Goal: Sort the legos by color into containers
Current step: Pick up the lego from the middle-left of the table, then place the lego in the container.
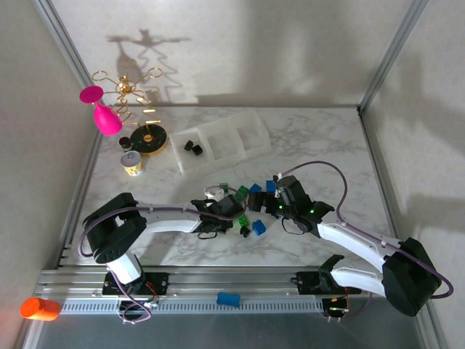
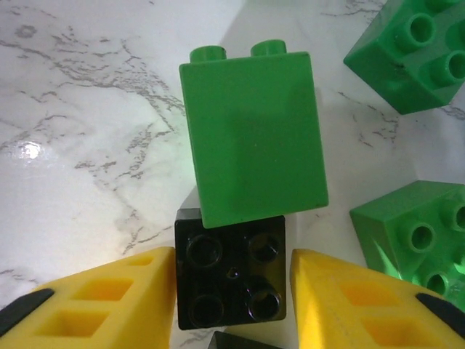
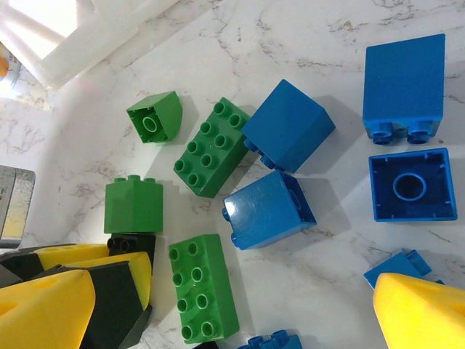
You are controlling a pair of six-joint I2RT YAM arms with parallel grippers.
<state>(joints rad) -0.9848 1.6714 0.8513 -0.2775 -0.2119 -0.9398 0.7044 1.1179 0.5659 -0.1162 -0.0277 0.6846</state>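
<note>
The flat table top (image 2: pixel 87 109) is white with grey marble veins. There is a small black studded plastic brick (image 2: pixel 229 283), a tall bright green plastic brick (image 2: pixel 254 138) and a blue plastic brick (image 3: pixel 403 83). The left gripper (image 2: pixel 232 291) has yellow fingers (image 2: pixel 109 298).

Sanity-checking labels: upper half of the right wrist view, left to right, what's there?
clear tray → small green brick → long green brick → tilted blue brick → big blue brick

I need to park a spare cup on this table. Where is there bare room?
Bare marble table right of the tray, toward the far right corner, and along the front rail. Crowded: the legos mid-table.
</note>
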